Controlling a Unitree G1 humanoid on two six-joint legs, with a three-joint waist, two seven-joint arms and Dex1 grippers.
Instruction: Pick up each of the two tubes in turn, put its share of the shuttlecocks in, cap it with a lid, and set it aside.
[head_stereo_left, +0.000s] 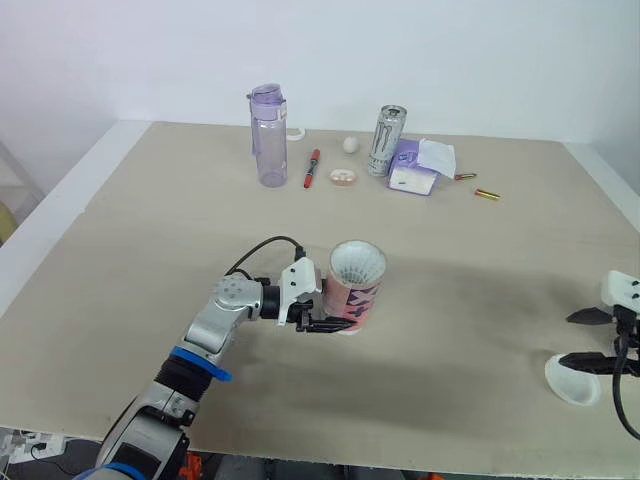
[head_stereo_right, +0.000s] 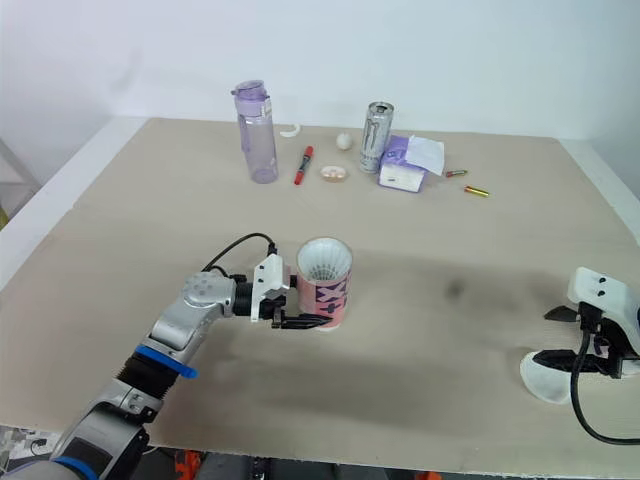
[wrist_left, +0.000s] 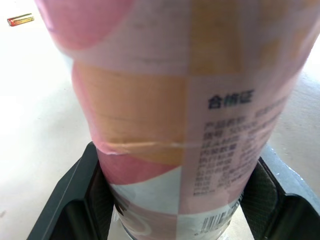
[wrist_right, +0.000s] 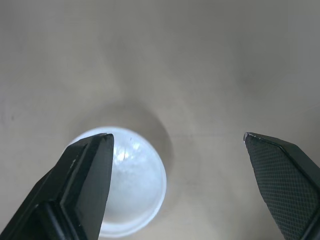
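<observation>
Shuttlecock tube (head_stereo_left: 355, 285), pink-patterned, is upright at mid-table (head_stereo_left: 460, 290), clamped near its base by the left gripper (head_stereo_left: 335, 325). Whether its base touches the table is unclear. Its mouth is uncapped, so capping and setting aside likely remain. Well to the tube's right, the right gripper (head_stereo_left: 583, 340) hovers spread wide over a white lid (head_stereo_left: 572, 381). White ribbing inside the tube suggests shuttlecocks, though their number is hidden.

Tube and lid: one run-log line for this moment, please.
left pincer: shut on tube | tube: upright, uncapped | right pincer: open, over lid | lid: flat on table
</observation>
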